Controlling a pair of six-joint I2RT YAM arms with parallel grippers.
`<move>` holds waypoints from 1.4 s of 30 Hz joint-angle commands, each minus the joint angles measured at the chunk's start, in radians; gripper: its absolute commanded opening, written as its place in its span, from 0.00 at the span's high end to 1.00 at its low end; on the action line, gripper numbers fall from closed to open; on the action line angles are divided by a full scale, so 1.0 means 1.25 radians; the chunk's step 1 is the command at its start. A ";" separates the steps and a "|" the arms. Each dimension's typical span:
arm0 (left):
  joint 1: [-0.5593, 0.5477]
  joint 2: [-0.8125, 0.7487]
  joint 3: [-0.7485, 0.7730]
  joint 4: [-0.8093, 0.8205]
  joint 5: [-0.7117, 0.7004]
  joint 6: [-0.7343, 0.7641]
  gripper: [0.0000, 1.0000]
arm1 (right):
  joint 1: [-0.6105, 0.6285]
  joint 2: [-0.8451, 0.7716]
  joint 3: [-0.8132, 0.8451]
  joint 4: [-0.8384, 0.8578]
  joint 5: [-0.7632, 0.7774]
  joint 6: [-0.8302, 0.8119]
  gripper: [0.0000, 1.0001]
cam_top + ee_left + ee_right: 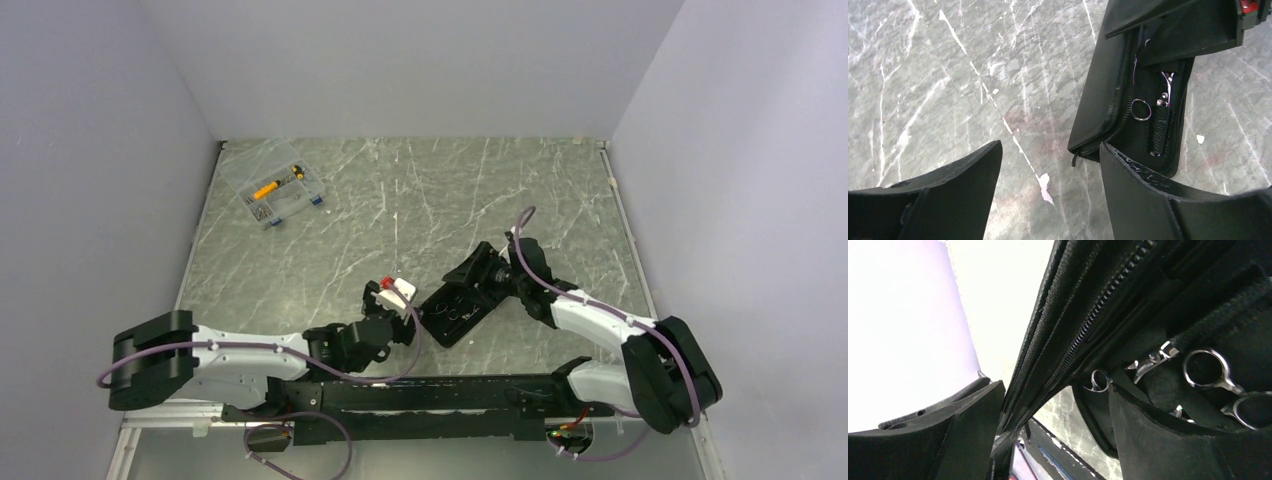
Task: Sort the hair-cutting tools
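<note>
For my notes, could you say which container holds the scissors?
The open black zip case, with silver scissors tucked inside; the clear box at far left holds small parts.

Scissors [1228, 385] blades hidden in a pocket of the black case [1148, 300], partly behind a finger of the right pincer [1053, 390]; the case runs off-frame above it.

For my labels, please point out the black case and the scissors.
black case [1098, 95]: left wrist view, on its bare left flap.
scissors [1227, 384]: right wrist view, on a handle ring.
</note>
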 commanded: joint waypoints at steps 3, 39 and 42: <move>-0.005 -0.105 -0.048 -0.063 -0.006 -0.096 0.20 | -0.020 -0.084 -0.055 -0.029 0.026 -0.028 0.28; 0.187 -0.159 -0.187 0.049 0.404 -0.241 0.03 | -0.074 -0.143 -0.202 0.142 -0.091 0.029 0.34; 0.188 -0.144 -0.185 0.064 0.410 -0.239 0.03 | -0.074 -0.178 -0.218 0.126 -0.092 0.043 0.35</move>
